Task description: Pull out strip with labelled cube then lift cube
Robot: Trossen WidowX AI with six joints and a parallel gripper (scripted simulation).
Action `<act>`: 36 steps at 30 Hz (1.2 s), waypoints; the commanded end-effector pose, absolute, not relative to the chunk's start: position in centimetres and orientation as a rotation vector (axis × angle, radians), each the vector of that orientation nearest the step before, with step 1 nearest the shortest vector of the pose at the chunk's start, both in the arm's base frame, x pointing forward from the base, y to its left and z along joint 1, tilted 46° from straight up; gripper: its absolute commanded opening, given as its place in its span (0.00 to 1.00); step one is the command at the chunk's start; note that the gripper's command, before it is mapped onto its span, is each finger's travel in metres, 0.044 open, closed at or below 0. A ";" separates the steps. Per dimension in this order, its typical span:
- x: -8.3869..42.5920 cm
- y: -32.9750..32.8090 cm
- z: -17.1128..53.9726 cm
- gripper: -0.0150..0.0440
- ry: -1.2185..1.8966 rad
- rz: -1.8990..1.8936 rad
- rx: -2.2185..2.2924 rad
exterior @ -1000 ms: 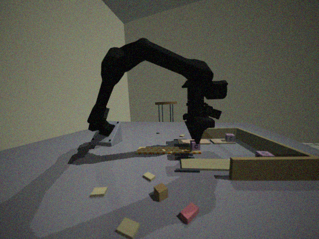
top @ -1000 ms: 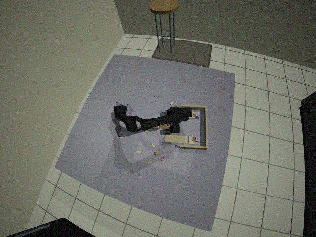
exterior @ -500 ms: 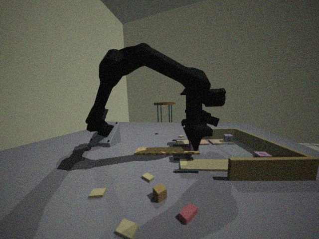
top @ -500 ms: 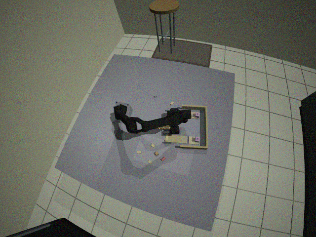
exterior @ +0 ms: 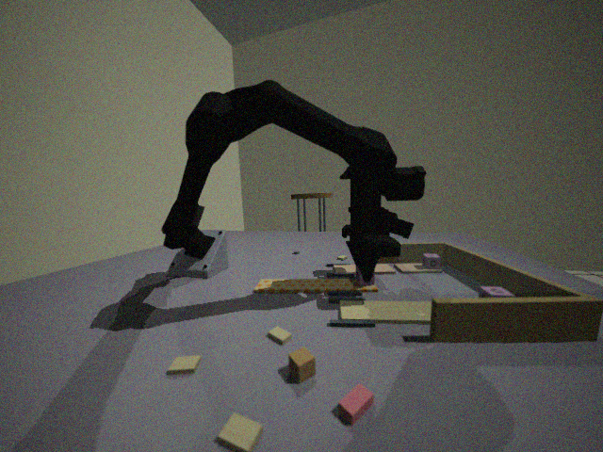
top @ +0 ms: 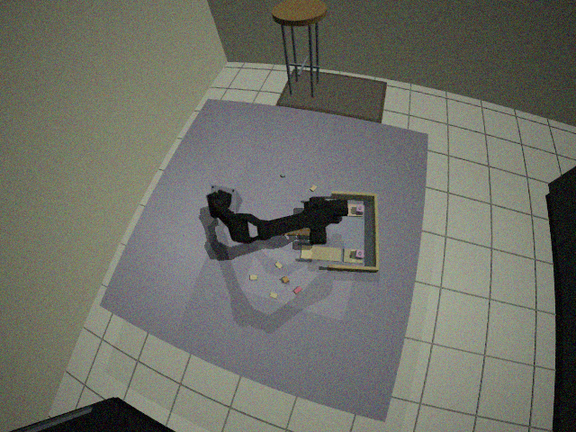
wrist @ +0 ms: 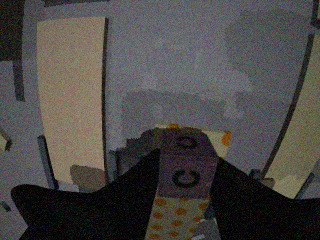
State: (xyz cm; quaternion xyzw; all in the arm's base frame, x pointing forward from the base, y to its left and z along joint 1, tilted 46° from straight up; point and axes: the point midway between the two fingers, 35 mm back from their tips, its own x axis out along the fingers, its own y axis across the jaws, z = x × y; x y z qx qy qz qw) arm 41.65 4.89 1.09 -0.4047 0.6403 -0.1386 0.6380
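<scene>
My gripper (wrist: 183,156) (exterior: 365,276) points straight down and is shut on the pink cube (wrist: 187,178) marked "C". The cube rests on the end of the orange-dotted yellow strip (wrist: 172,220) (exterior: 306,285) (top: 298,231), which lies outside the open side of the wooden frame (exterior: 511,318) (top: 374,232). In the top view the arm hides the cube. A plain cream strip (exterior: 384,311) (top: 325,253) (wrist: 70,95) lies beside it, leading to a second pink cube (exterior: 496,291) (top: 359,253) inside the frame. A third pink cube (exterior: 431,260) (top: 359,206) sits at the frame's far side.
Several small loose blocks lie on the purple mat in front, among them a tan cube (exterior: 301,364) and a pink block (exterior: 355,402). The arm's base (exterior: 199,257) stands to the left. A stool (top: 300,28) stands beyond the mat.
</scene>
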 end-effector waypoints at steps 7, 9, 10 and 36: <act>37.5 6.5 2.8 0.25 1.462 -0.312 -0.929; 36.5 6.8 3.1 0.25 1.462 -0.311 -0.931; 36.1 6.9 3.3 0.25 1.462 -0.311 -0.932; 29.6 6.7 3.6 0.25 1.465 -0.310 -0.934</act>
